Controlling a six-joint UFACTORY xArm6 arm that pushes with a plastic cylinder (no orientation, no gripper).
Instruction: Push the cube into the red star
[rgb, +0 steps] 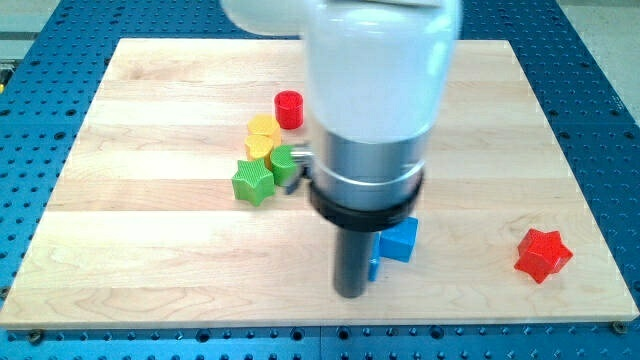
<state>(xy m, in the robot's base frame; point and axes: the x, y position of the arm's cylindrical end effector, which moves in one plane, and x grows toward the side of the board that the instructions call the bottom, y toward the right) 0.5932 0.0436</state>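
My tip (350, 292) rests on the wooden board (150, 260) at the view's bottom centre — just left of the blue cube (399, 240), touching or nearly so; I cannot tell which. I carry only a bare rod, no hand to spread or press together. The red star (542, 254) sits well apart at the view's right. Up left cluster a green star (253, 181), a green block (284, 162), a yellow block (263, 135) and a red cylinder (289, 108).

Pale wood board (150, 230), smooth matt; blue cube (400, 240) & red star (542, 254) look plastic.
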